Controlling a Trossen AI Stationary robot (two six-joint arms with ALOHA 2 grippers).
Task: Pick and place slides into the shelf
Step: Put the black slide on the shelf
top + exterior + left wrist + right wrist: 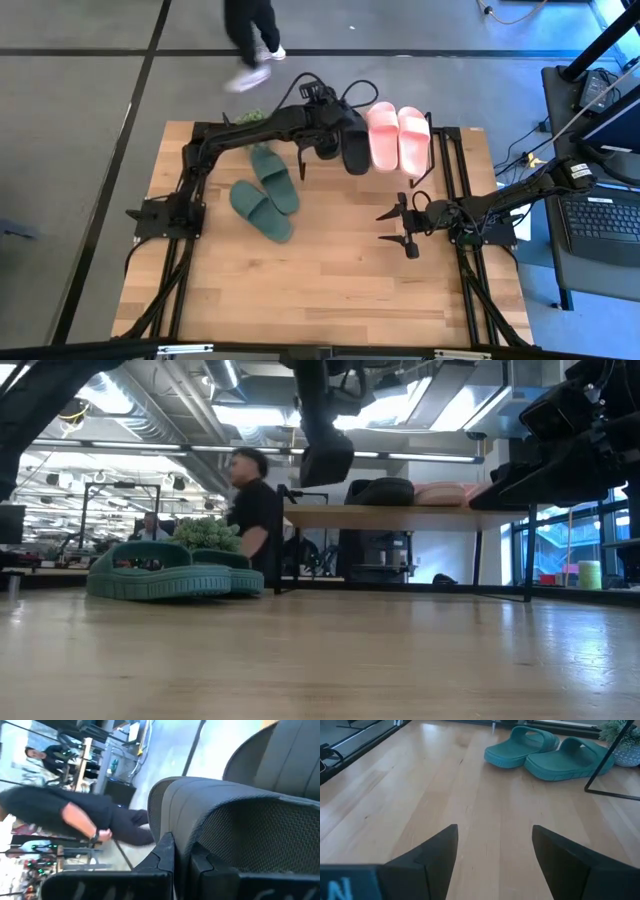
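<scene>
I am seeing the left gripper [345,140] clenching a black slide [356,150] over the shelf [445,150], pink slides [399,135] just beside it; the right gripper [400,226] is waiting released, green slides [265,195] well apart.

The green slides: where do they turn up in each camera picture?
High view: green slides left of centre on the table.
Low view: at left, before the potted plant.
Left wrist view: not in it.
Right wrist view: far side, beside the plant, the shared landmark.
</scene>
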